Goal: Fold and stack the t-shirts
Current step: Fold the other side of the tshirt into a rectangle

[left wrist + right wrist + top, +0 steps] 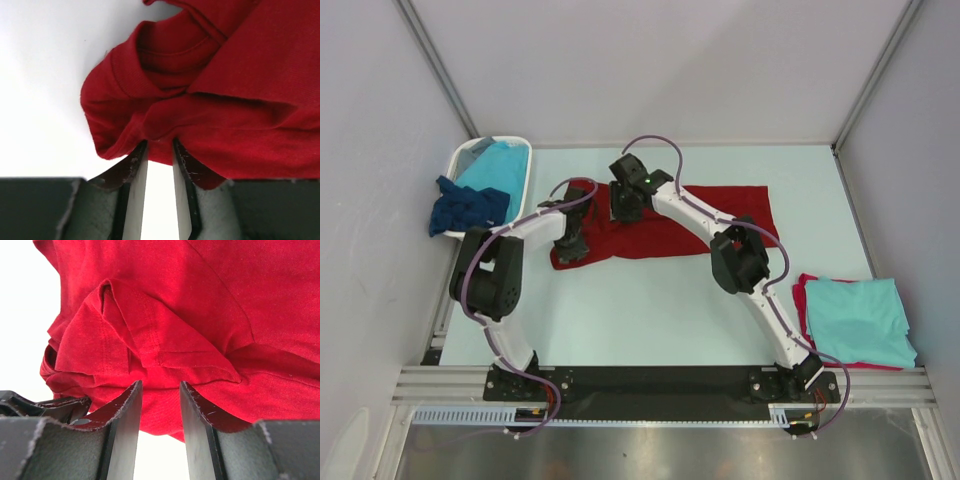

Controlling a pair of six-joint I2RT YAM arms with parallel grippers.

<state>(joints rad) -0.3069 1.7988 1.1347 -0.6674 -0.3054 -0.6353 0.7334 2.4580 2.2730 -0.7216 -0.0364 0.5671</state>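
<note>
A dark red t-shirt [720, 205] lies partly spread across the middle of the table, bunched at its left end. My left gripper [570, 245] is at that bunched left end. In the left wrist view the narrow jaws [160, 142] are still slightly open, with a gathered fold of the red cloth [240, 75] at their tips. My right gripper [625, 205] is at the shirt's upper left edge. In the right wrist view its jaws [161, 384] are part open with folded red cloth [200, 300] just beyond their tips.
A folded turquoise t-shirt [860, 320] lies on another red one [802, 300] at the near right. A white plastic basket [466, 158] stands at the far left with a turquoise shirt [502, 170] in it. A dark navy shirt [468, 208] hangs over its front.
</note>
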